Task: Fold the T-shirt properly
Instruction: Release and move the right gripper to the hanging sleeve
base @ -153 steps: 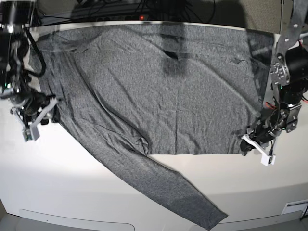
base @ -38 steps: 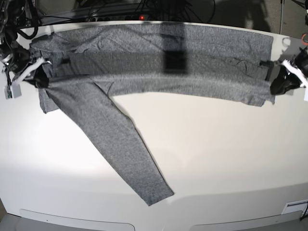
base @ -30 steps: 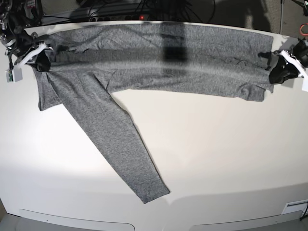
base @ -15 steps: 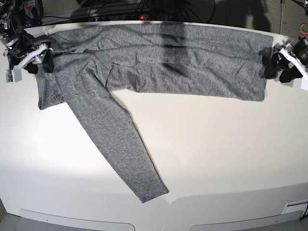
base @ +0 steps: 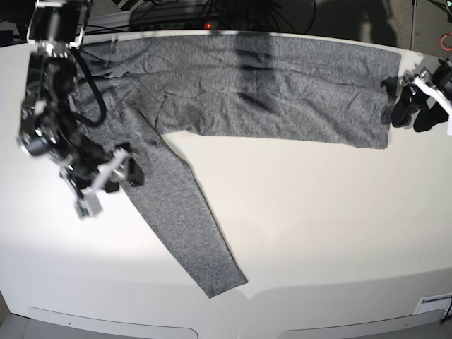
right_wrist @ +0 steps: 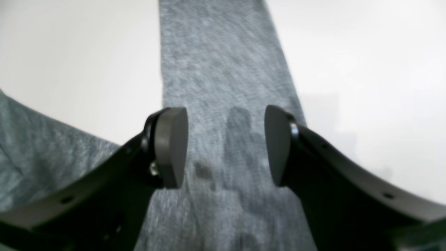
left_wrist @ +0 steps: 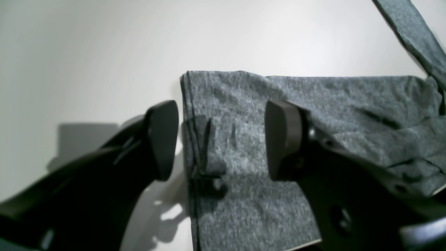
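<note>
The heather-grey T-shirt lies folded into a long band along the far side of the white table. One long sleeve runs diagonally toward the front edge. My left gripper stands open at the band's right end. In the left wrist view, the left gripper straddles the T-shirt's layered edge, holding nothing. My right gripper hangs open over the top of the sleeve. In the right wrist view, the right gripper has a finger on each side of the sleeve.
Dark cables and equipment sit behind the table's far edge. A small white label marks the front right corner. The right arm's body rises over the shirt's left end.
Both grippers have opened and let go of the shirt, which now lies flat. The right arm has swung from the far left corner down to the sleeve. The left arm has moved too and is now higher.
</note>
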{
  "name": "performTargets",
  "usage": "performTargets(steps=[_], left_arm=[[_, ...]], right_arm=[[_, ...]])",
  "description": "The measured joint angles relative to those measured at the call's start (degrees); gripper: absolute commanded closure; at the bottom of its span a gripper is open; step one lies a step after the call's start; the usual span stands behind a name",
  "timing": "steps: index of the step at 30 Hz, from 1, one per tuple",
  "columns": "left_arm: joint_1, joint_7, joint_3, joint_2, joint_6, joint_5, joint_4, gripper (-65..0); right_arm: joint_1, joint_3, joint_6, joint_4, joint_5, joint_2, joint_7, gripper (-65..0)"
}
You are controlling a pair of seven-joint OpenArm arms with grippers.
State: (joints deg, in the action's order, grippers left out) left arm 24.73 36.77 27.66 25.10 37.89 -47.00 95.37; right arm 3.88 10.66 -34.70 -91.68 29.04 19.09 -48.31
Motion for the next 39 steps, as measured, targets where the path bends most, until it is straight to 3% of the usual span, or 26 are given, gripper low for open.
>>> performTargets(steps=[3, 7, 12, 21, 23, 34, 39], left_arm=[[0.0, -0.2, 0.0, -1.6, 0.0, 0.1, 0.0, -38.2], [0.0, -0.2, 0.0, -4.9, 0.0, 0.0, 0.0, -38.2], [-0.2, -0.8, 0.0, -7.0, 0.0, 0.2, 0.0, -38.2], [-0.2, -0.9, 0.0, -7.2, 0.0, 0.2, 0.0, -38.2], [-0.2, -0.9, 0.0, -7.2, 0.0, 0.2, 0.0, -38.2], [-0.2, -1.7, 0.0, -7.2, 0.0, 0.2, 0.0, -38.2], [-0.2, -1.7, 0.0, -7.2, 0.0, 0.3, 0.0, -38.2]], right_arm=[[6.6, -5.5, 2.4, 7.7, -3.8, -0.2, 0.2, -35.2], [15.3, -9.7, 2.8, 21.3, -6.6, -0.6, 0.2, -35.2], [26.1, -10.4, 2.8, 36.4, -9.9, -1.8, 3.2, -35.2], [38.4, -10.4, 1.8, 60.9, -17.4, -2.1, 11.2, -35.2], [40.0, -10.4, 0.4, 64.0, -17.4, -2.1, 11.5, -35.2], [40.2, -10.4, 0.0, 67.0, -27.1, -6.4, 11.5, -34.6], [40.1, -10.3, 0.0, 66.9, -27.8, -7.0, 11.0, -16.2]])
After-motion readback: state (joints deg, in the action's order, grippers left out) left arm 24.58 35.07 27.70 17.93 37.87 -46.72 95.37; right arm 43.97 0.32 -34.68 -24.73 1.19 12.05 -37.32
